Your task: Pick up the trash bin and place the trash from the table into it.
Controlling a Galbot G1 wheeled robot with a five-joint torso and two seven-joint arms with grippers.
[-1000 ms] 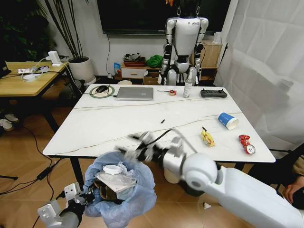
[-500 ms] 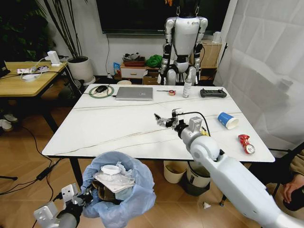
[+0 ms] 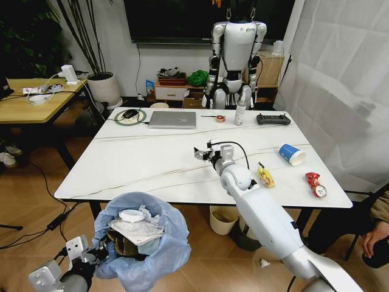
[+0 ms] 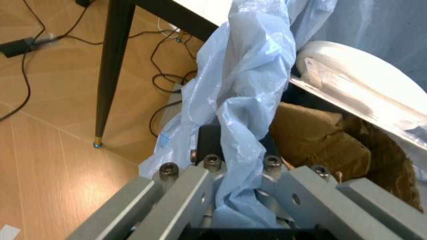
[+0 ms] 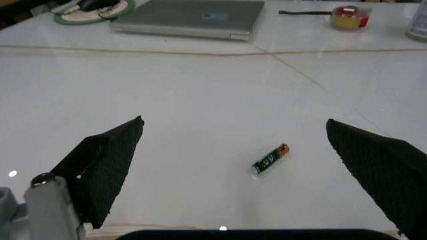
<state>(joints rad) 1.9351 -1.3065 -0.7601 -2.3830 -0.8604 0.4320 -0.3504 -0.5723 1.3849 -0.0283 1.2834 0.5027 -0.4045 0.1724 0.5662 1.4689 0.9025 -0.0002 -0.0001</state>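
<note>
Both arms work: the right gripper, fingers apart, reaches over the table above a battery, while the left gripper clamps the trash bin holding cardboard and tissues.

Trash bin below table near edge, left; cup, can, wrapper on table, right.

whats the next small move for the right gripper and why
Probably lower the right gripper straight onto the small battery and close. In the right wrist view its fingers stand wide open with the battery lying on the table between them, slightly off centre, so a small centring may help. The left gripper is clamped on the trash bin liner beside the table, ready to receive it.
</note>
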